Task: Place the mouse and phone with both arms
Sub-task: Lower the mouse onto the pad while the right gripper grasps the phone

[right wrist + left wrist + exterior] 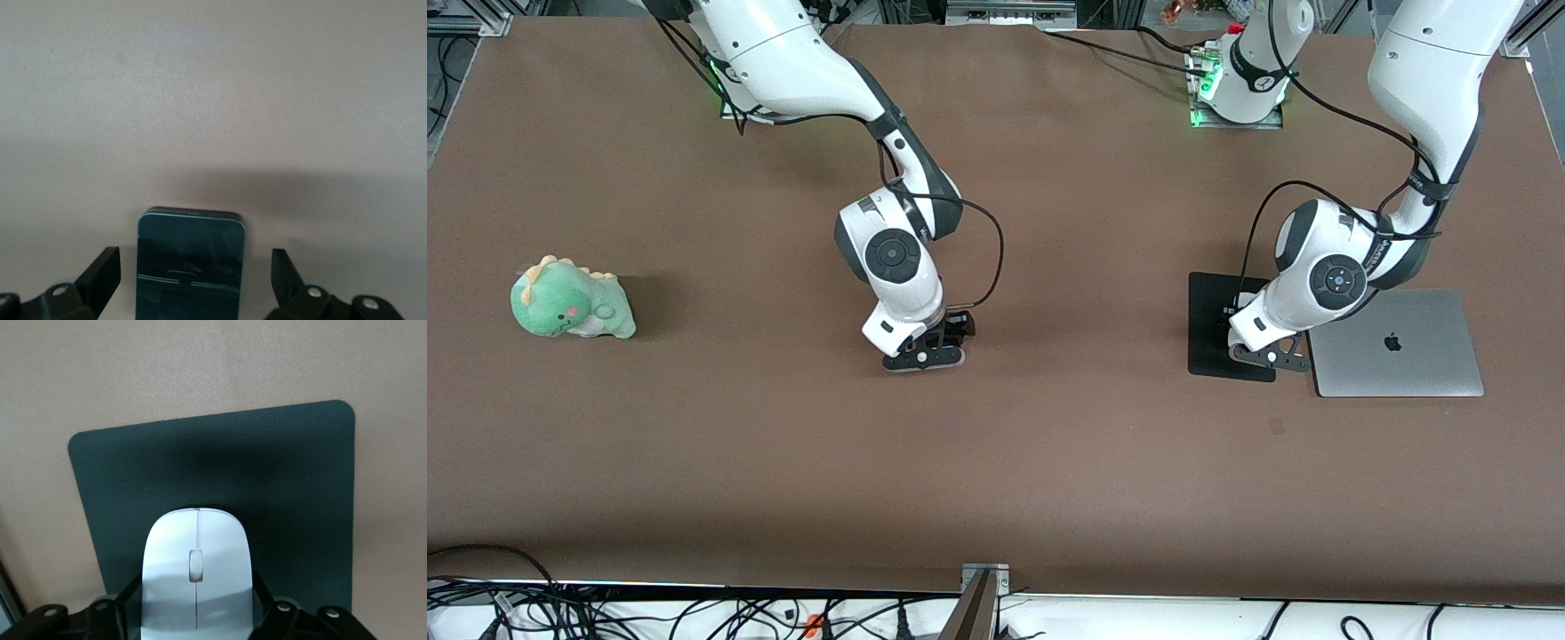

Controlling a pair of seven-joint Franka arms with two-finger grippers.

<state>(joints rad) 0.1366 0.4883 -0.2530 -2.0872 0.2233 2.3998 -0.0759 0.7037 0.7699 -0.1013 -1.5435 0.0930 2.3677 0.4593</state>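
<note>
The left gripper (1267, 356) sits low over the black pad (1214, 324), just beside the closed laptop (1400, 347), its fingers (130, 600) pressed against both flanks of the mouse (197, 577), which lies on the pad between them. The right gripper (925, 356) is still above the middle of the brown table (996, 462), its fingers (100, 273) spread wide with the phone (190, 263) flat on the table between them, clear of either one. A green plush dinosaur (572, 300) lies well apart, toward the right arm's end.

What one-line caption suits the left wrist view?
Left gripper shut on the white mouse, over the black pad on the brown table.
</note>
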